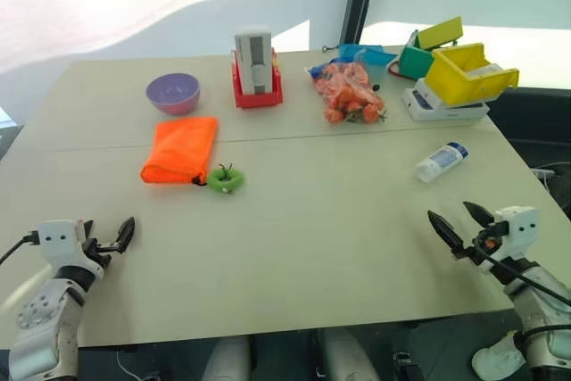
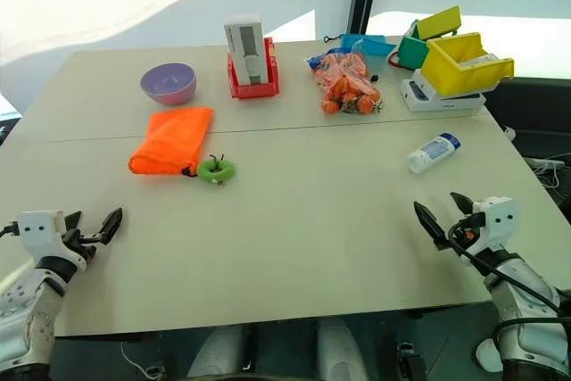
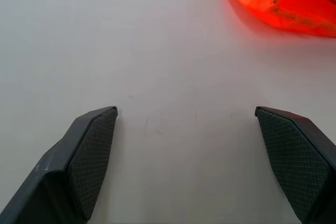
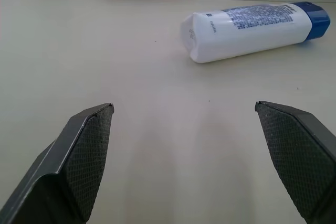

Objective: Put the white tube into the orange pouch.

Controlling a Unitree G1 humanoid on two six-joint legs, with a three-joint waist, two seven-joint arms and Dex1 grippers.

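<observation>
Both arms are reaching forward low over the near edge of the worktop [image 1: 294,220], one at each near corner, well apart from each other. The left gripper [image 1: 114,240] is pointing roughly forward, its two black fingers [image 3: 92,153] standing spread wide with nothing between them; bare worktop is showing in the gap. The right gripper [image 1: 462,223] is sitting at the near right corner, aiming forward and slightly inward, its fingers [image 4: 86,150] likewise spread wide and holding nothing.

The white tube [image 1: 441,161] is lying on its side on the right part of the worktop, beyond the right gripper and apart from it, its blue cap pointing toward the far right. The orange pouch [image 1: 180,149] is lying flat on the left half, well beyond the left gripper, with its black cord running to a green ring [image 1: 226,178] that is resting just beside its near right corner. The pouch's mouth is not discernible, so what is inside cannot be told.

Farther back, a purple bowl [image 1: 173,93] is standing upright and looking empty. A red holder [image 1: 257,88] is carrying a tall white-grey box [image 1: 253,60] upright. A clear bag of tomatoes [image 1: 349,93] is lying to its right. At the far right corner, a yellow bin [image 1: 470,72] is resting tilted on a white phone box [image 1: 443,107], with a green and yellow bin [image 1: 428,49] behind
</observation>
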